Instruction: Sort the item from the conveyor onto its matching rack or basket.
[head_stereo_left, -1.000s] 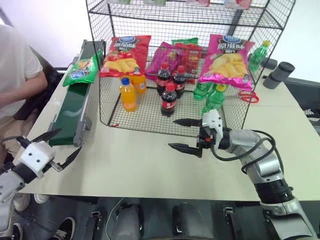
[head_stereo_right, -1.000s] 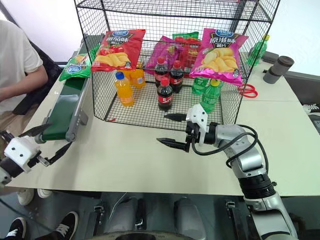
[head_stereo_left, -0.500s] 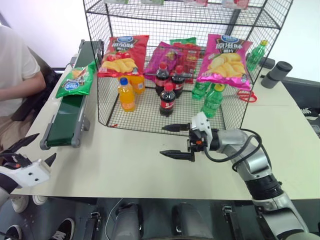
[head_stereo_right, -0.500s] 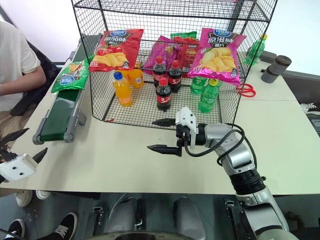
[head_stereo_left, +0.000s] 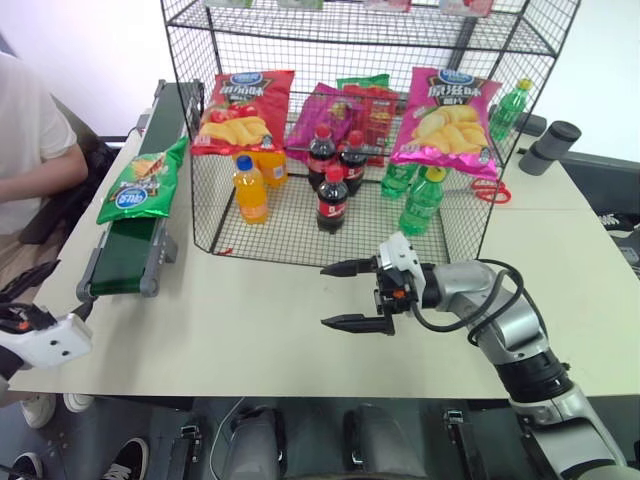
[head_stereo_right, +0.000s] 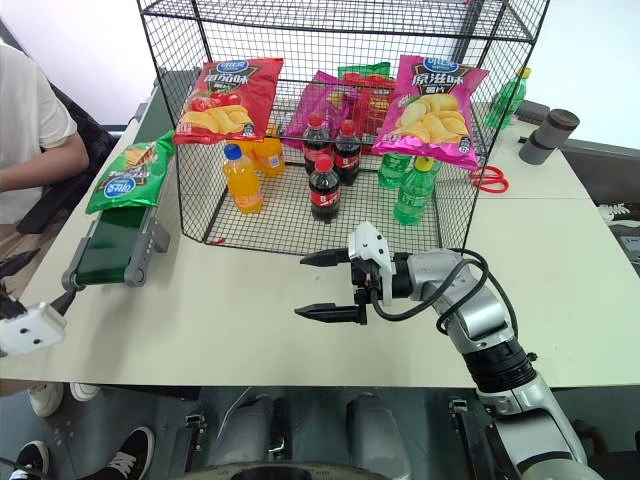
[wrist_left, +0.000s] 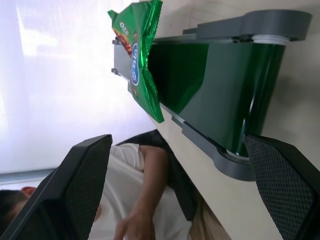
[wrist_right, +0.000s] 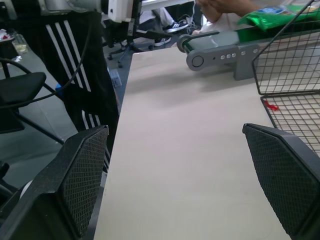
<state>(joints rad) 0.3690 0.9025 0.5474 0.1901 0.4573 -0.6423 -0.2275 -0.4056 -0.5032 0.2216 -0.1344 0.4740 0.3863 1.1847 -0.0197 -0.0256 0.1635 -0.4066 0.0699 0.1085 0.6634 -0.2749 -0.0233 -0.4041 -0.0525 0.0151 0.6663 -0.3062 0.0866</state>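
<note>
A pale beige counter carries everything. On its left side the conveyor lies lengthwise, running away from the near edge. Just beside it, in the middle, stands the tall black wire-mesh rack, its open front facing the near edge. To the rack's right lie red scissors; further right stands a dark grey cylinder

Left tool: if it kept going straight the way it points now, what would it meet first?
Most likely the near end of the conveyor, which sits between the open left tool's fingers in the left wrist view. The green crisp bag lies further up the belt. Depth is uncertain.
</note>
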